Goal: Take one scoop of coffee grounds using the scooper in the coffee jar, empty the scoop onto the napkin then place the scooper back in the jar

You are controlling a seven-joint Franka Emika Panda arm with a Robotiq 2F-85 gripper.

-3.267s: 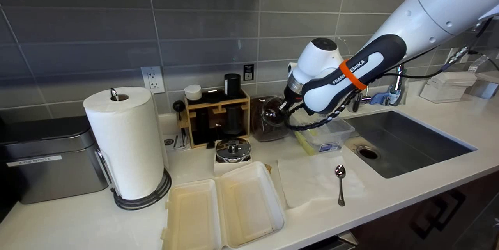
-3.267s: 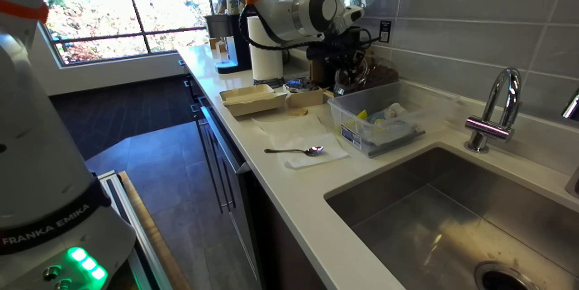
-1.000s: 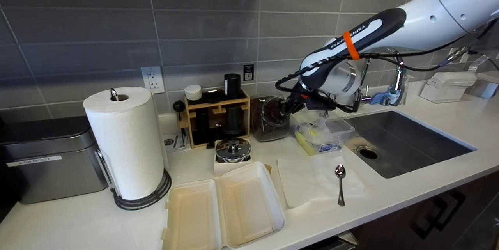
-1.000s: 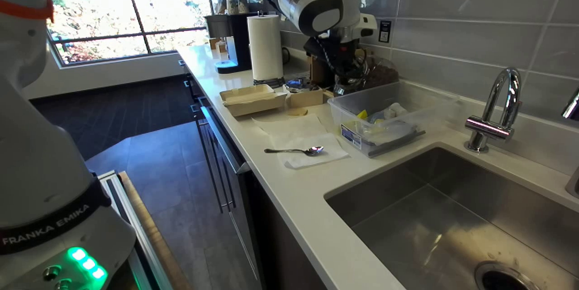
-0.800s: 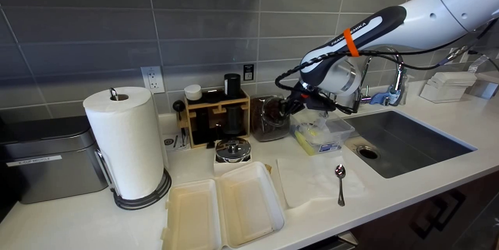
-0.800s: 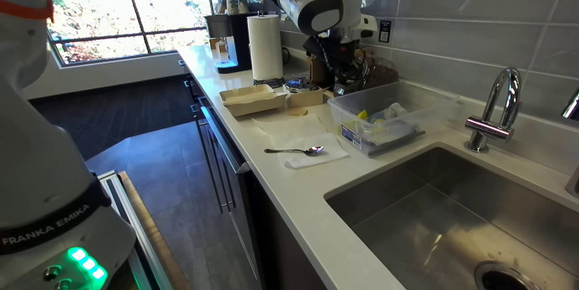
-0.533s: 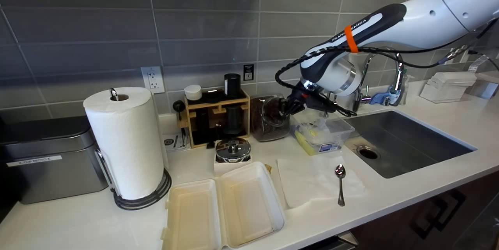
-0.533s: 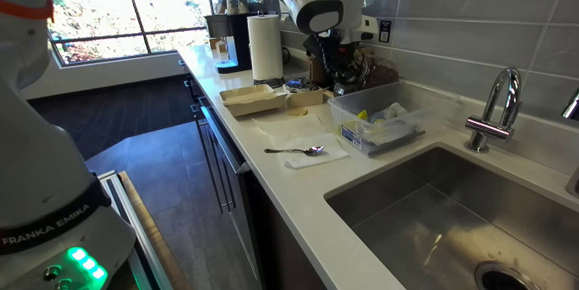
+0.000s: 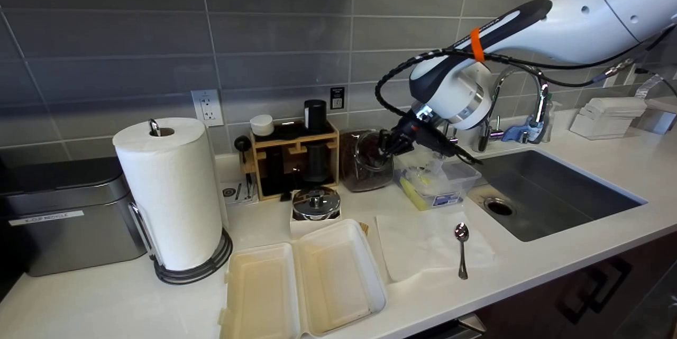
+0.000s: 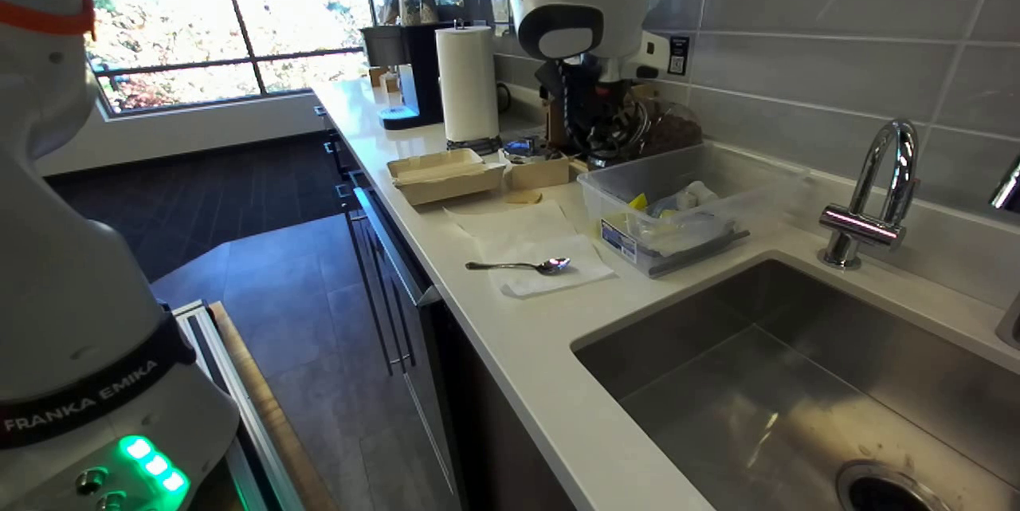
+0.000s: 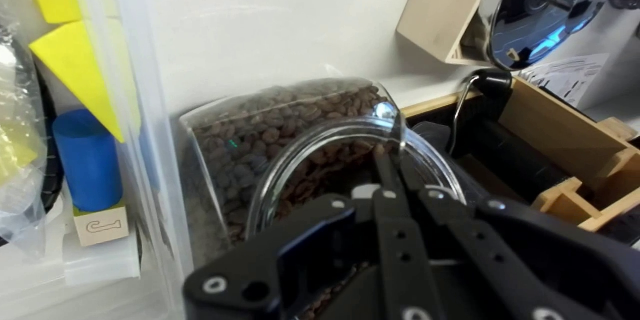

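Standing at eleven o'clock from the napkin (image 9: 423, 249) in an exterior view, the coffee-bean jar (image 9: 355, 167) has the gripper (image 11: 398, 166) at its mouth, jaws nearly together, hold unclear. The unseen scooper is probably light, stiff: pinch its handle.

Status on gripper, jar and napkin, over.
Gripper at mouth of jar, grip unclear. Whole beans inside; scooper not distinguishable. Possible obstruction: spoon lying partly on napkin.
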